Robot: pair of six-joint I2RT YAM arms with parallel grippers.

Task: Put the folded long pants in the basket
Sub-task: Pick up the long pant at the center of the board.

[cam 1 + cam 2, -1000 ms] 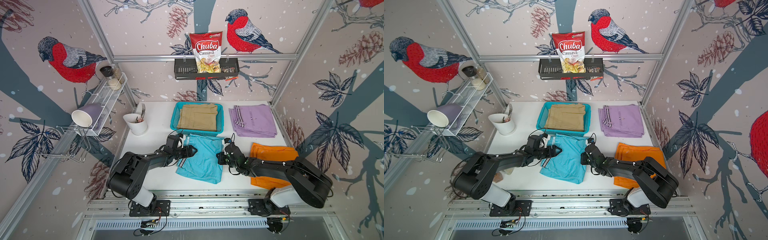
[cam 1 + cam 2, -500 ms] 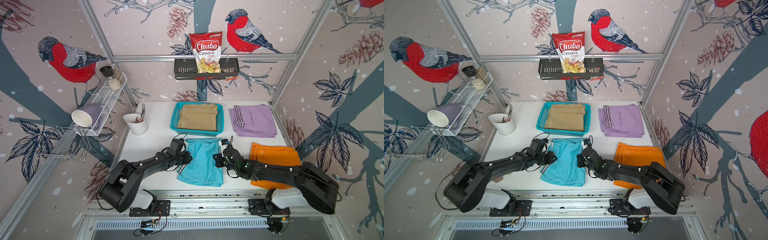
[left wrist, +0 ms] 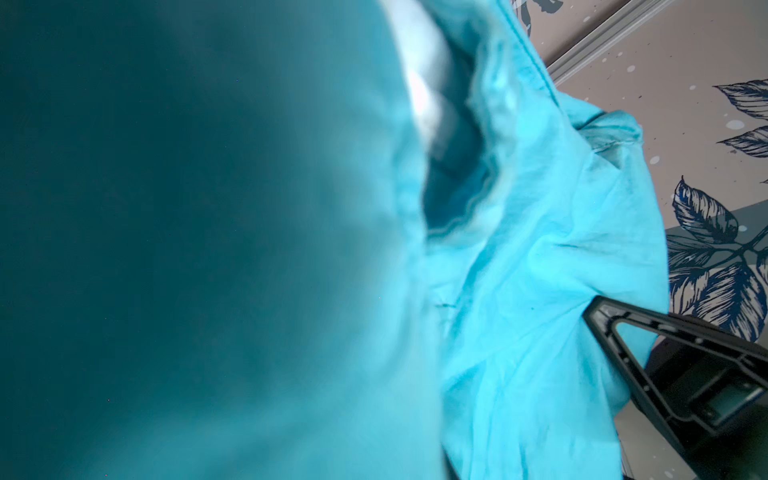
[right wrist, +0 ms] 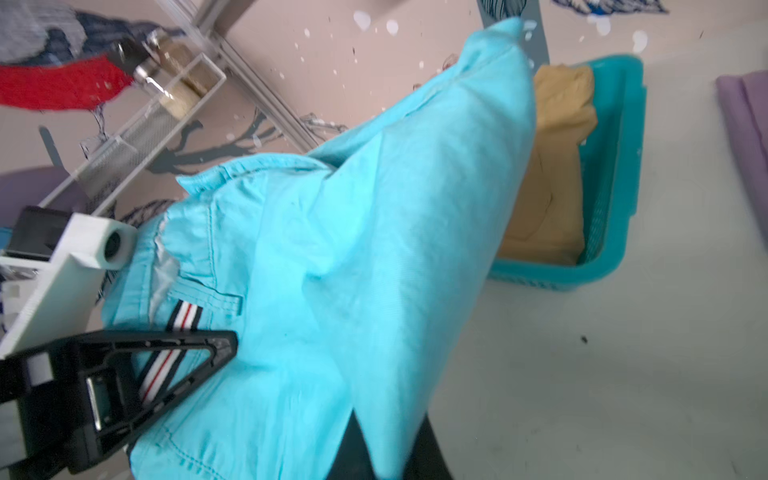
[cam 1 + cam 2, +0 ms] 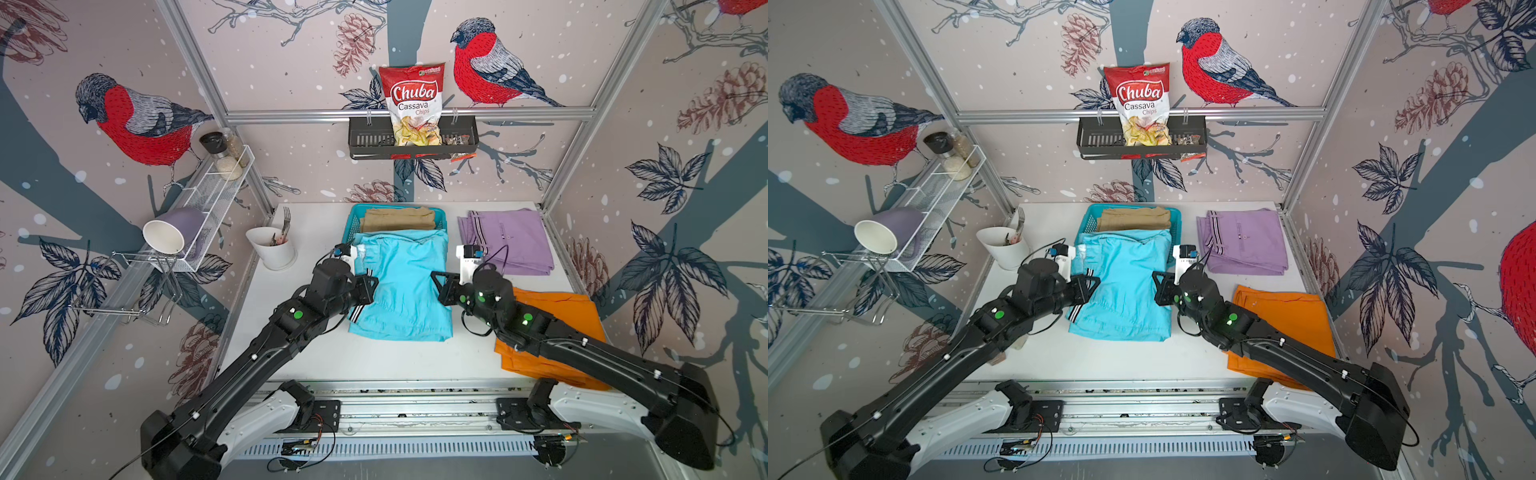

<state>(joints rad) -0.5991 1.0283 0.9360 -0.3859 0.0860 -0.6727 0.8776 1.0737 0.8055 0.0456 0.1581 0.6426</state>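
Top views: my left gripper (image 5: 371, 286) and right gripper (image 5: 435, 281) each clamp a side edge of the sky blue pants (image 5: 405, 291), probably to keep the fold flat; far edge over the basket (image 5: 352, 216) holding khaki pants (image 5: 397, 219). Wrist views: cloth slung between both. A second ago, my left gripper stood apart, with the pants nearer me.

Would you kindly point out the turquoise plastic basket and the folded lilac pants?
turquoise plastic basket (image 5: 352, 222): in a top view, on its left lattice wall.
folded lilac pants (image 5: 515, 237): in a top view, middle of the cloth.
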